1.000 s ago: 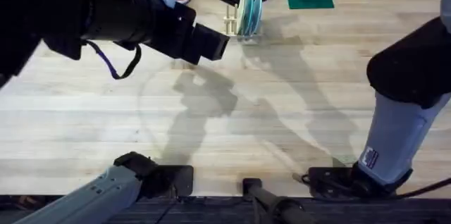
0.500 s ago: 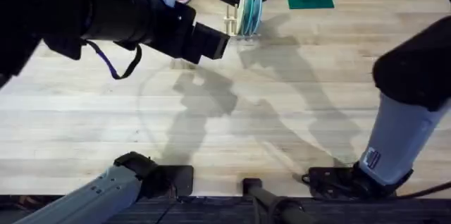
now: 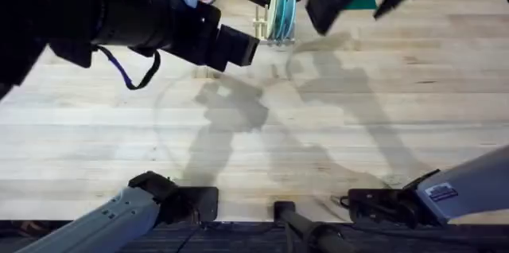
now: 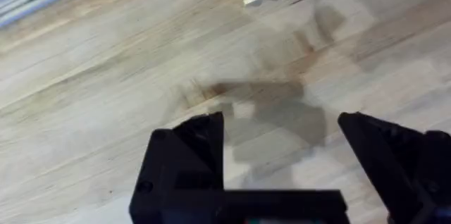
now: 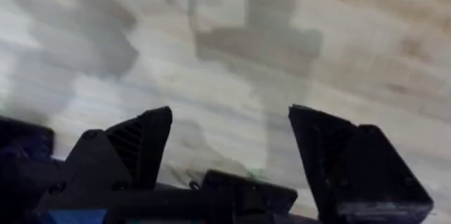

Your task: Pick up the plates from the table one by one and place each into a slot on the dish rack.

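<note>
plates (image 3: 282, 16) upright in dish rack (image 3: 269, 30), left gripper (image 4: 282, 136) and right gripper (image 5: 229, 136) spread wide, empty

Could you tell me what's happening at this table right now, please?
Two robot arms are in the air near plates in a dish rack at the far side of the table. The plates stand upright in the rack's slots. Both the left gripper and the right gripper are open and hold nothing, above bare wood.
</note>
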Controlling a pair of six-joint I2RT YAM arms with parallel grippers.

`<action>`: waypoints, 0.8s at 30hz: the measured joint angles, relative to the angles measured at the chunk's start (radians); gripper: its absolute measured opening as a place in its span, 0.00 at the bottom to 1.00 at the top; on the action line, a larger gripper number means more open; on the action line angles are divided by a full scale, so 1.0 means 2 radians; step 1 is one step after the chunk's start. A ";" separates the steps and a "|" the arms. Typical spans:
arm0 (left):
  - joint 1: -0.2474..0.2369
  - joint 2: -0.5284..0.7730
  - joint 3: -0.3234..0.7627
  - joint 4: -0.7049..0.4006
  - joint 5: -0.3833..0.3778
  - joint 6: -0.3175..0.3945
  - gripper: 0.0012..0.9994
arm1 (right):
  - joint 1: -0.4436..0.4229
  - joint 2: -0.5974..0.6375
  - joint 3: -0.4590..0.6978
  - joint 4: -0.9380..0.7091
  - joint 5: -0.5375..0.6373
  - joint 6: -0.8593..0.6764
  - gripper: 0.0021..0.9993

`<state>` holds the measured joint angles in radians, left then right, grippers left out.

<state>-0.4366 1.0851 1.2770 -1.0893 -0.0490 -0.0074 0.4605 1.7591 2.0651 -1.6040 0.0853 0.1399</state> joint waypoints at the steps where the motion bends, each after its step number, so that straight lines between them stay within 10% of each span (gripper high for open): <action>1: 0.000 0.000 0.000 0.000 0.000 0.000 0.99 | -0.002 -0.010 -0.027 0.012 0.000 0.001 0.99; 11: 0.000 0.000 0.000 0.000 0.000 0.000 0.99 | -0.008 -0.123 -0.253 0.161 -0.025 0.010 1.00; 24: 0.000 0.000 0.000 -0.008 0.000 0.000 0.99 | -0.009 -0.140 -0.276 0.239 -0.040 0.012 1.00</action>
